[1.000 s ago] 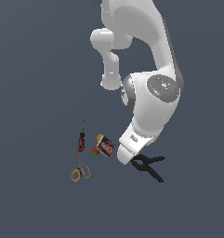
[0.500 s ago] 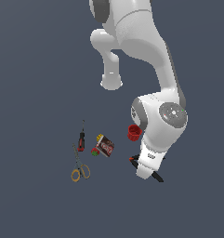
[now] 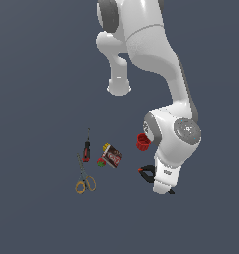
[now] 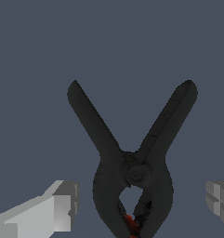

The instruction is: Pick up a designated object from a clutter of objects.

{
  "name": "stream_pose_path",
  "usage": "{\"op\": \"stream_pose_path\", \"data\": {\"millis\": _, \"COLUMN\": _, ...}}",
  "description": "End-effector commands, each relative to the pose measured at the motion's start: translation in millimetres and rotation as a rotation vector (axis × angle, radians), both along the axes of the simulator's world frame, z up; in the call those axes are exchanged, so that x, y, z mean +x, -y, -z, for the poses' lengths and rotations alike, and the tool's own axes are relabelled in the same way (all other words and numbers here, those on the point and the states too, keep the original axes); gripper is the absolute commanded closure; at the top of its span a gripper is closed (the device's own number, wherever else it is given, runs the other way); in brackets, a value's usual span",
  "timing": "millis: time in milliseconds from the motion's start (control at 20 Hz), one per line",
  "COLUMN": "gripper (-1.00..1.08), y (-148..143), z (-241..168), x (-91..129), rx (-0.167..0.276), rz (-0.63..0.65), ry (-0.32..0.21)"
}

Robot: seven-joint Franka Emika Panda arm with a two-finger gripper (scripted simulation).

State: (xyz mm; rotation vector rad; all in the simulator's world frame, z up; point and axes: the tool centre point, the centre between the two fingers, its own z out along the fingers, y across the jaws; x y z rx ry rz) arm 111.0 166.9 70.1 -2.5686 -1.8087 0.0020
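Observation:
The designated object, a black spring clamp (image 4: 134,169), lies flat with its two handles splayed and a red-orange jaw tip (image 4: 128,222). In the wrist view my gripper (image 4: 141,201) is open and straddles the clamp's jaw end, one finger (image 4: 53,209) on each side and neither touching it. In the exterior view the white hand (image 3: 166,173) sits low over the clamp (image 3: 148,172). It hides most of the clamp, so only the jaw end and the tip of one handle show. The rest of the clutter lies towards the exterior view's left.
A small red cup (image 3: 142,141) stands close beside the wrist. Further to the exterior view's left are a red printed box (image 3: 112,156), a tiny red-green piece (image 3: 101,161), a red-and-black screwdriver (image 3: 87,148) and yellow-handled scissors (image 3: 84,179).
The wrist has swung down over the clamp and now hides most of it. The red cup, covered a second ago, has come into view. The other items have not moved.

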Motion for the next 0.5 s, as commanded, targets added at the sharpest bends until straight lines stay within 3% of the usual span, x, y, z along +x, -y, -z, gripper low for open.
{"op": "stream_pose_path", "data": {"millis": 0, "gripper": -0.92, "y": 0.0, "z": 0.0, "x": 0.0, "rx": 0.000, "rz": 0.000, "ry": 0.000}}
{"op": "stream_pose_path", "data": {"millis": 450, "gripper": -0.92, "y": -0.3, "z": 29.1, "x": -0.7, "rx": 0.000, "rz": -0.004, "ry": 0.001}}
